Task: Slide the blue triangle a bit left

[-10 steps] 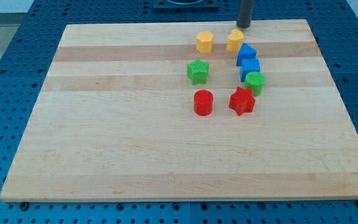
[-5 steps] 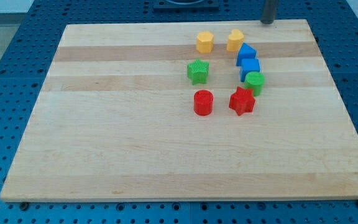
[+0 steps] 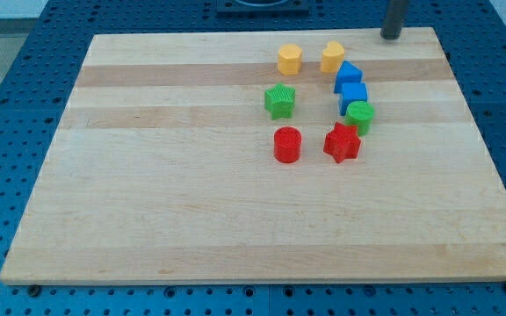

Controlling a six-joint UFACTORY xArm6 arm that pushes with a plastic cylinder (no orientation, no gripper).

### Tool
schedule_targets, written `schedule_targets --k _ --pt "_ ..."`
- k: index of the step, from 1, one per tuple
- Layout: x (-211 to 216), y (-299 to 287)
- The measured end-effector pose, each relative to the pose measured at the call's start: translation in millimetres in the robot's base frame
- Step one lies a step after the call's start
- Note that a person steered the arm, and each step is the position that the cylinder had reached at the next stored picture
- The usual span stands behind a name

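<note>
The blue triangle (image 3: 348, 75) lies on the wooden board (image 3: 191, 193) at the upper right of the cluster of blocks, touching a blue cube (image 3: 353, 96) just below it. My tip (image 3: 392, 37) rests at the board's top edge, up and to the right of the blue triangle, well apart from it. It touches no block.
Two yellow blocks (image 3: 290, 60) (image 3: 332, 56) sit left of the blue triangle. A green cylinder (image 3: 360, 115) sits below the blue cube, a red star (image 3: 342, 143) below that. A green star (image 3: 280, 101) and a red cylinder (image 3: 287, 145) lie to the left.
My tip has moved to the right along the board's top edge, from above the right yellow block to past the blue triangle. No block has moved.
</note>
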State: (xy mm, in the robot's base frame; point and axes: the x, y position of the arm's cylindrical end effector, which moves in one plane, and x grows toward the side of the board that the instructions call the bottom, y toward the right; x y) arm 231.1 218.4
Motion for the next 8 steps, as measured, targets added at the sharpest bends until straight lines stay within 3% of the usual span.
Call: schedule_targets --k 2,3,8 --pt "52 10" --pt "68 -40" --pt "67 -47"
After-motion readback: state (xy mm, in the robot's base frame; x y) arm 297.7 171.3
